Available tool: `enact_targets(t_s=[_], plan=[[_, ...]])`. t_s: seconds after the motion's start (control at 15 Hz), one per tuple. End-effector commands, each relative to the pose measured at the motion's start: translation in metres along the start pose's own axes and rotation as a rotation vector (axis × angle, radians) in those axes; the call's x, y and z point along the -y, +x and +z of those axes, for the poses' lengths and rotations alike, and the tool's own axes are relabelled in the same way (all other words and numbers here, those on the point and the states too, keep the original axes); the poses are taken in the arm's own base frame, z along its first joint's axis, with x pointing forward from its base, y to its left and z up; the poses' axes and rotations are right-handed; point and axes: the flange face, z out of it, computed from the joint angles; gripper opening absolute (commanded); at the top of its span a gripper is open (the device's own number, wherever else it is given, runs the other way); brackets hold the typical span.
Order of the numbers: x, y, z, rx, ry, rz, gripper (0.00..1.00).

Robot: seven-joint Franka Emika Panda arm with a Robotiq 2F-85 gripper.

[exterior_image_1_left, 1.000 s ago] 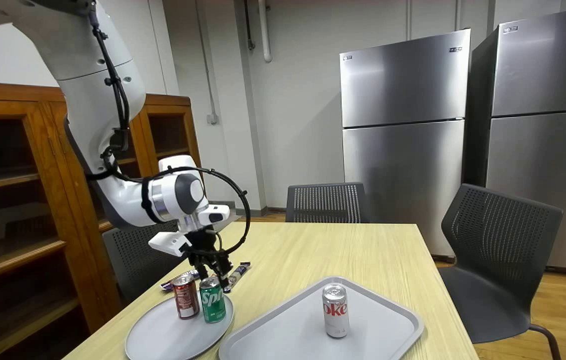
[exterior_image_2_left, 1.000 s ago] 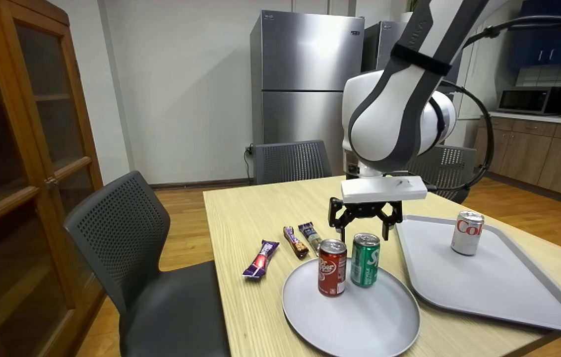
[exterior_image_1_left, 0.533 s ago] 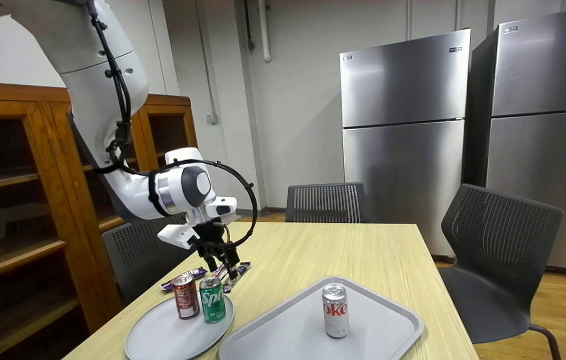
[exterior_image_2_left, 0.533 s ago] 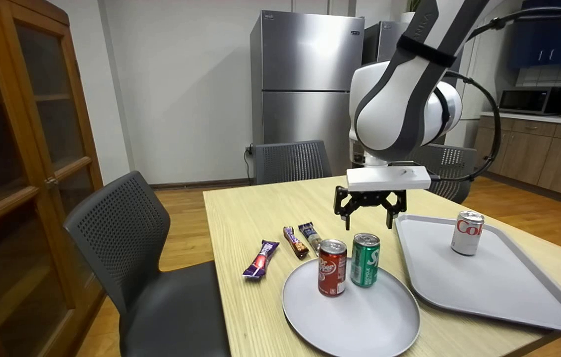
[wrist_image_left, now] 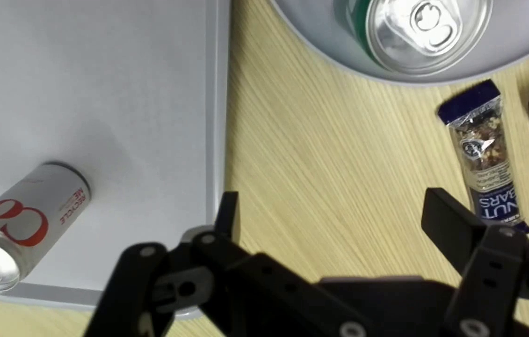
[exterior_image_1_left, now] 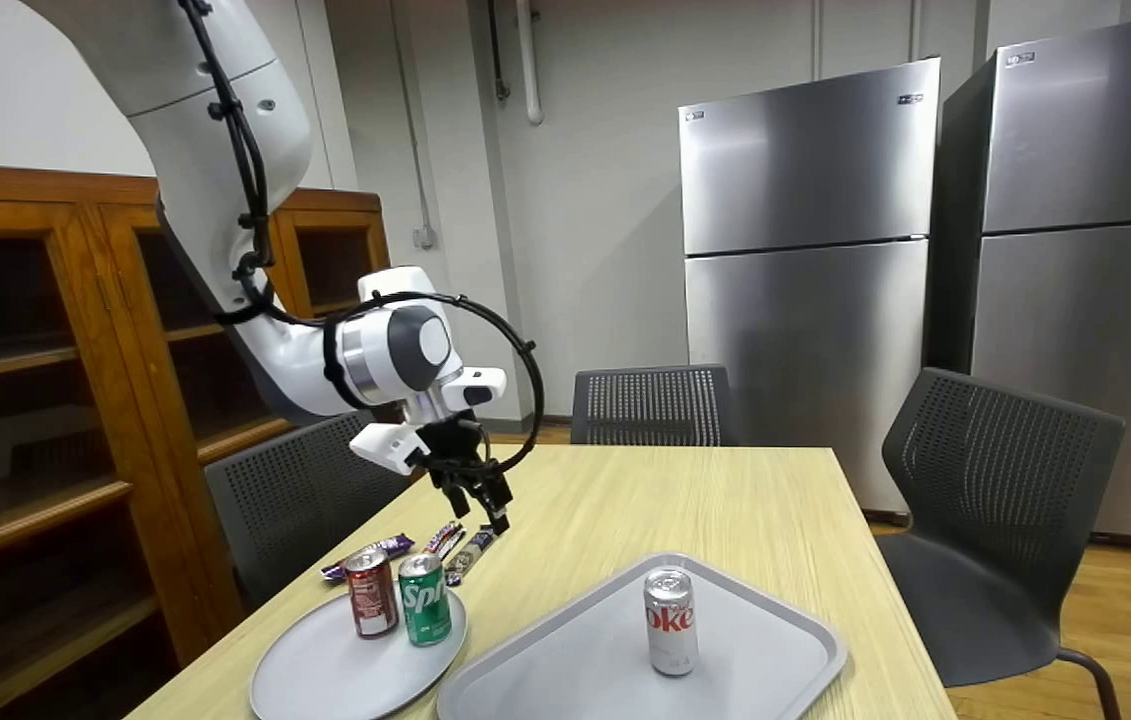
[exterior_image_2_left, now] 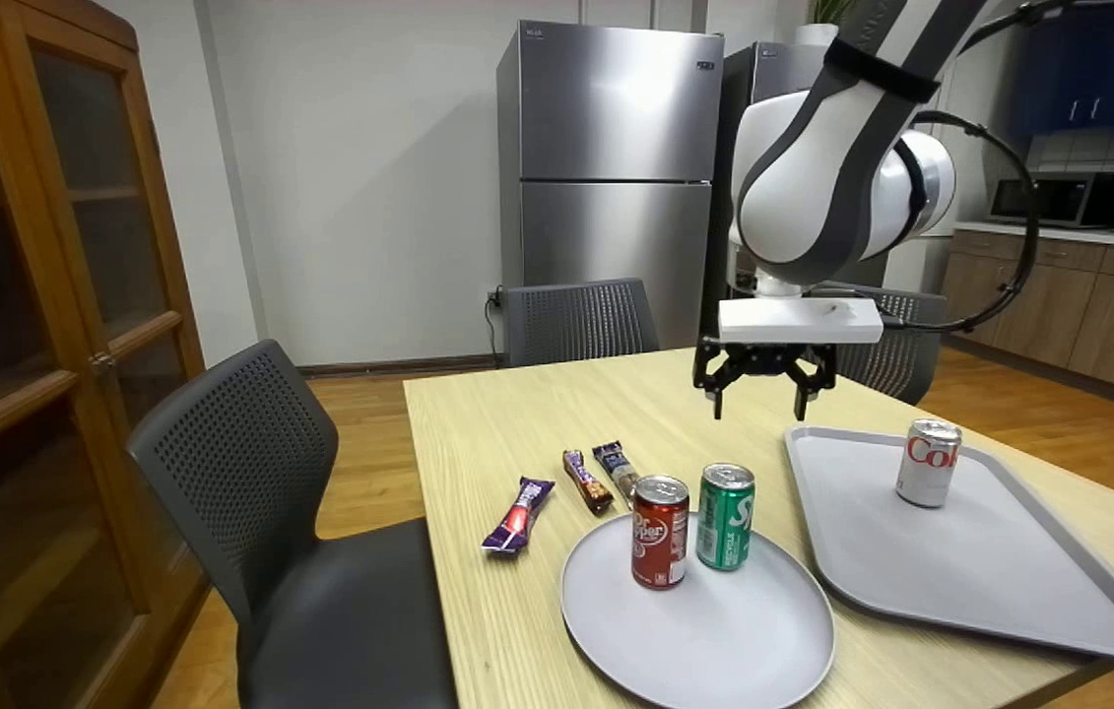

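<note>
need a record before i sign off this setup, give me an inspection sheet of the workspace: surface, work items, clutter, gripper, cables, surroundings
Surface: light wood-grain table bearing a grey tray and a round grey plate.
Work items: silver Coke can upright on the tray; Sprite can and Dr Pepper can upright on the plate; nut bar on the table beside the plate.
Clutter: purple bar and brown bar, both lying on the table, off the plate.
Gripper: open, holding nothing, above the table.
Cables: black cable strapped along the arm, looping outward; snags: nothing seen.
Surroundings: grey chairs, wooden cabinet, steel fridges.
</note>
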Motion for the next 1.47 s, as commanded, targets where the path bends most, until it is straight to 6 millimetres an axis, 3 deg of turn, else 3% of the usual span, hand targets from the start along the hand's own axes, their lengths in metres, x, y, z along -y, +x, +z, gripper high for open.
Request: enact_targets(t_s=[0.0,0.73,1.4], plan=[[-0.030,0.006,-0.017,-0.023,0.018,0.038,1.00],[-0.133,0.022,-0.033,-0.039,0.031,0.174,1.00],[-0.212,0.033,-0.019,-0.009,0.017,0.258,1.00]])
